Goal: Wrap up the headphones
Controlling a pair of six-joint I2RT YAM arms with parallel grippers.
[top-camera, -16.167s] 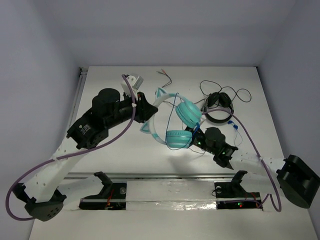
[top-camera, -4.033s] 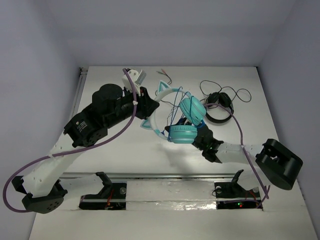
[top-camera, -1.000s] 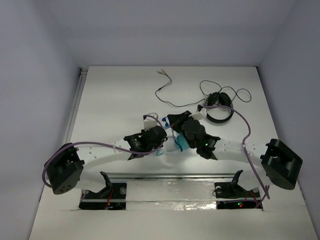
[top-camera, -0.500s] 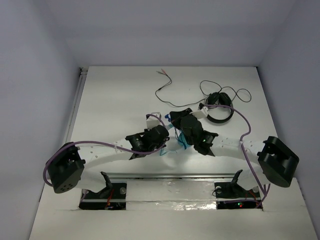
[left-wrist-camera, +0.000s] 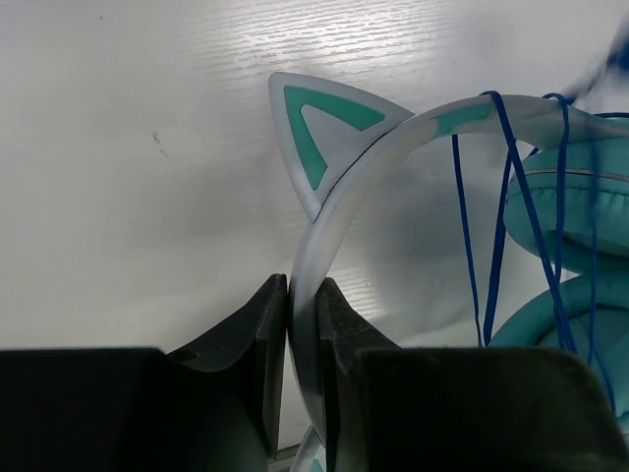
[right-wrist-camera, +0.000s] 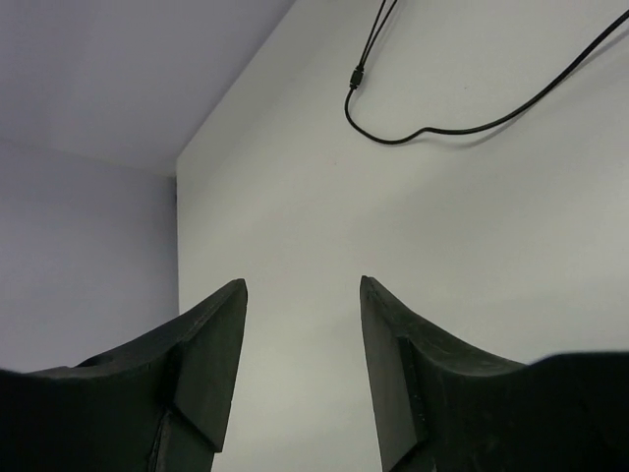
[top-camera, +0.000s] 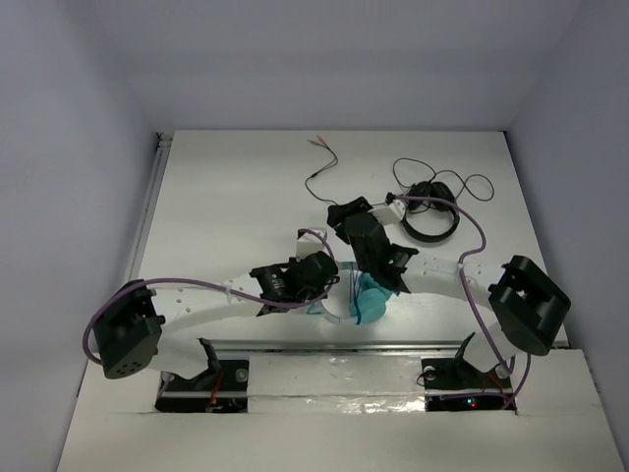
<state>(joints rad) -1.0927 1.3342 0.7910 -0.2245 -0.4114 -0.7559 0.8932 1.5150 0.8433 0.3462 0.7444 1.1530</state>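
left wrist view: the left gripper [left-wrist-camera: 302, 295] is clamped on the pale cat-eared band of the turquoise over-ear headphones [left-wrist-camera: 560, 211], likely steadying them at the near middle of the white table [left-wrist-camera: 147, 147] so the thin blue cable [left-wrist-camera: 470, 246] loops do not slip; the right gripper [right-wrist-camera: 301, 285] gapes empty.
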